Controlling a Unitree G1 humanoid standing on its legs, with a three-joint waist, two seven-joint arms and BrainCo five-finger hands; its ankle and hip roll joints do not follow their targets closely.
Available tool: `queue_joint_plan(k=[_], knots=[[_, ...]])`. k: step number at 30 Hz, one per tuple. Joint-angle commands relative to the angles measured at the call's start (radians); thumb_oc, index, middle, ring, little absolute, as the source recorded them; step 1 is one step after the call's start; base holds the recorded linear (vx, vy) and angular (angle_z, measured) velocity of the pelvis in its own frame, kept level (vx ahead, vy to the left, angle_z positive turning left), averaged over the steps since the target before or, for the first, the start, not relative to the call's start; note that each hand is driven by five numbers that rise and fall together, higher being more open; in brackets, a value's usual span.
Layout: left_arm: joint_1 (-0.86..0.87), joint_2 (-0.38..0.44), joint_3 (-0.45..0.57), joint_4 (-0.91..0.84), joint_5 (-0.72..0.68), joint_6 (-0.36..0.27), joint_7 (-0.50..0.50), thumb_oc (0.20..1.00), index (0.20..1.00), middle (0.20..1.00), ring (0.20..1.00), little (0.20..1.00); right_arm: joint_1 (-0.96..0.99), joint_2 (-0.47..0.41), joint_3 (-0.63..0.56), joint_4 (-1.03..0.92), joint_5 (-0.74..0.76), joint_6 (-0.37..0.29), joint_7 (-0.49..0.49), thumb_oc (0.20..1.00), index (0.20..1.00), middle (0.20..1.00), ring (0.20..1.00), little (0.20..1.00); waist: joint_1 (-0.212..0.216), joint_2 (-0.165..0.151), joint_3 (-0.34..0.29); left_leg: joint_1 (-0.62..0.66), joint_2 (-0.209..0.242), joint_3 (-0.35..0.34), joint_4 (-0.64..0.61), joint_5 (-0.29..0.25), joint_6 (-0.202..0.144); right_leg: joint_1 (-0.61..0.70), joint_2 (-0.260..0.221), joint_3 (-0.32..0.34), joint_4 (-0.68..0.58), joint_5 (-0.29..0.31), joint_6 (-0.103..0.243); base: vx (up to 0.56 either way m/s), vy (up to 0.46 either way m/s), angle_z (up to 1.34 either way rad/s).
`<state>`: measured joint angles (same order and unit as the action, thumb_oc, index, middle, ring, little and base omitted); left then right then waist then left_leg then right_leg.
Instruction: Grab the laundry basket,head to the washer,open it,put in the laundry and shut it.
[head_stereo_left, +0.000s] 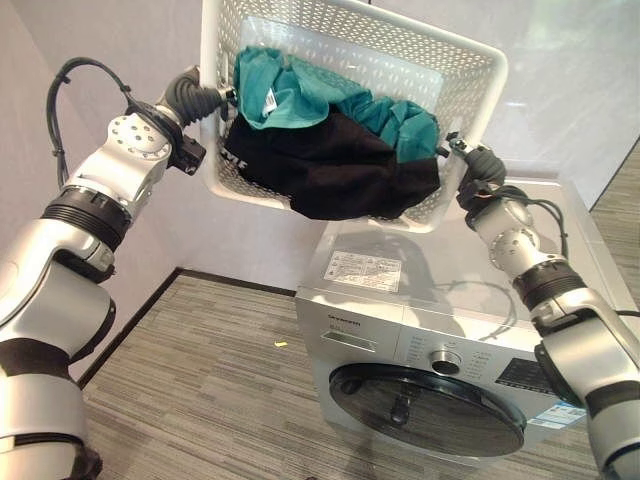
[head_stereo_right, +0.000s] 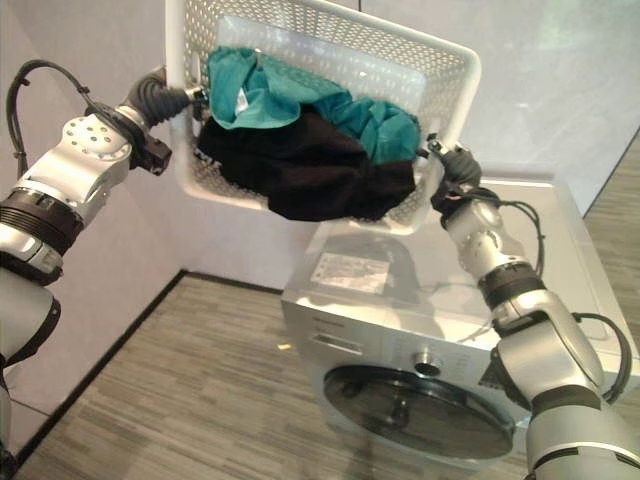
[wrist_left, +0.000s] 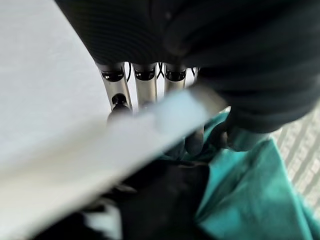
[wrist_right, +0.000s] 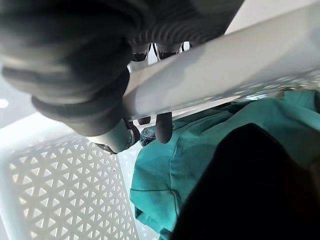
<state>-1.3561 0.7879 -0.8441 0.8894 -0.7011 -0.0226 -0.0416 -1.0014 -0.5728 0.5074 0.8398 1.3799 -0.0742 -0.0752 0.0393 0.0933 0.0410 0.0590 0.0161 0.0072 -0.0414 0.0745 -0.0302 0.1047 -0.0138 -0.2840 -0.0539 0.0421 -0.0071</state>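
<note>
Two hands, left (head_stereo_left: 205, 100) and right (head_stereo_left: 472, 160), clamp my laundry basket (head_stereo_left: 462, 75) at upper frame (tipped toward me); next I must set the basket down on top of the washer (head_stereo_left: 400, 330).

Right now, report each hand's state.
Left hand: shut on the laundry basket rim.
Right hand: shut on the basket's opposite rim.

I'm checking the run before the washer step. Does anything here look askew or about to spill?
Yes. The white laundry basket, held by the left robot hand and right robot hand at its rims, is tipped steeply toward the camera above the washer. The black garment and teal garment bunch at its low edge. The washer door looks closed.
</note>
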Motion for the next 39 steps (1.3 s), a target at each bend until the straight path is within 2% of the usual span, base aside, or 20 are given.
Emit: queue_joint_plan(k=[1,5,8,10,12,14,17,23,27,34,39], knots=[[-0.068,-0.158,0.071,0.107,-0.091,-0.106,0.06,0.2,0.2,0.2,0.2,0.2,-0.234,0.192,-0.059,-0.089,0.102,-0.098,0.096,0.2,0.2,0.2,0.2,0.2,0.001,-0.055,-0.063,-0.001,0.015,0.006,0.047,-0.009,-0.054,0.042,-0.038,-0.009,0.006,-0.047,0.101,0.02,-0.016,-0.04],[-0.037,-0.215,0.169,0.171,-0.134,-0.113,0.096,0.2,0.2,0.2,0.2,0.2,-0.251,0.271,-0.091,-0.018,0.121,-0.104,0.078,0.2,0.2,0.2,0.2,0.2,-0.013,-0.053,-0.06,0.004,0.015,0.009,0.046,-0.012,-0.057,0.043,-0.037,-0.005,0.014,-0.053,0.095,0.0,0.0,0.0],[-0.026,-0.229,0.178,0.188,-0.135,-0.11,0.093,0.2,0.2,0.2,0.2,0.2,-0.259,0.29,-0.097,0.012,0.119,-0.101,0.075,0.2,0.2,0.2,0.2,0.2,-0.018,-0.051,-0.058,0.006,0.015,0.01,0.044,-0.013,-0.057,0.042,-0.037,-0.006,0.017,-0.055,0.094,0.0,0.0,0.0],[-0.029,-0.24,0.143,0.218,-0.1,-0.092,0.081,0.2,0.2,0.2,0.2,0.2,-0.265,0.3,-0.093,0.051,0.123,-0.096,0.07,0.2,0.2,0.2,0.2,0.2,-0.021,-0.048,-0.055,0.003,0.014,0.011,0.045,-0.012,-0.057,0.041,-0.037,-0.006,0.021,-0.056,0.093,0.0,0.0,0.0],[-0.074,-0.225,0.011,0.249,0.036,-0.067,0.036,0.2,0.2,0.2,0.2,0.2,-0.276,0.281,-0.073,0.077,0.126,-0.087,0.073,0.2,0.2,0.2,0.2,0.2,-0.019,-0.042,-0.051,-0.001,0.012,0.008,0.047,-0.01,-0.056,0.036,-0.038,-0.01,0.024,-0.053,0.094,0.0,0.0,0.0],[-0.094,-0.215,-0.057,0.24,0.072,-0.052,-0.001,0.2,0.2,0.2,0.2,0.2,-0.277,0.26,-0.06,0.065,0.12,-0.085,0.075,0.2,0.2,0.2,0.2,0.2,-0.012,-0.041,-0.049,-0.005,0.011,0.004,0.049,-0.009,-0.055,0.035,-0.04,-0.014,0.024,-0.051,0.096,0.0,0.0,0.0],[-0.099,-0.18,-0.162,0.204,0.145,-0.03,-0.055,0.2,0.2,0.2,0.2,0.2,-0.273,0.213,-0.033,0.001,0.109,-0.085,0.074,0.2,0.2,0.2,0.2,0.2,0.004,-0.04,-0.05,-0.016,0.007,-0.003,0.054,-0.006,-0.054,0.031,-0.041,-0.022,0.021,-0.045,0.1,0.0,0.0,0.0],[-0.095,-0.139,-0.285,0.161,0.303,-0.012,-0.122,0.2,0.2,0.2,0.2,0.2,-0.274,0.124,0.05,-0.163,0.061,-0.078,0.104,0.2,0.2,0.2,0.2,0.2,0.025,-0.049,-0.044,-0.027,0.006,-0.012,0.06,-0.004,-0.053,0.024,-0.042,-0.033,0.027,-0.045,0.102,0.01,-0.012,0.02],[-0.081,-0.146,-0.287,0.162,0.327,-0.013,-0.128,0.2,0.2,0.2,0.2,0.2,-0.284,0.082,0.074,-0.157,0.032,-0.064,0.107,0.2,0.2,0.2,0.2,0.2,0.031,-0.055,-0.043,-0.029,0.005,-0.012,0.056,-0.001,-0.051,0.021,-0.043,-0.035,0.023,-0.041,0.105,0.0,-0.001,0.01],[-0.047,-0.177,-0.293,0.156,0.338,0.001,-0.151,0.2,0.2,0.2,0.2,0.2,-0.287,0.089,0.046,-0.094,0.047,-0.066,0.096,0.2,0.2,0.2,0.2,0.2,0.027,-0.056,-0.039,-0.029,0.008,-0.012,0.038,0.004,-0.049,0.014,-0.038,-0.028,0.012,-0.035,0.107,0.01,0.005,0.05],[-0.012,-0.167,-0.296,0.109,0.39,0.008,-0.162,0.2,0.2,0.2,0.2,0.2,-0.192,0.068,0.047,-0.328,0.015,-0.084,0.096,0.2,0.2,0.2,0.2,0.2,0.003,-0.058,-0.028,-0.024,0.009,0.001,0.017,0.006,-0.045,-0.002,-0.036,-0.007,0.01,-0.028,0.11,0.01,0.01,-0.07]])
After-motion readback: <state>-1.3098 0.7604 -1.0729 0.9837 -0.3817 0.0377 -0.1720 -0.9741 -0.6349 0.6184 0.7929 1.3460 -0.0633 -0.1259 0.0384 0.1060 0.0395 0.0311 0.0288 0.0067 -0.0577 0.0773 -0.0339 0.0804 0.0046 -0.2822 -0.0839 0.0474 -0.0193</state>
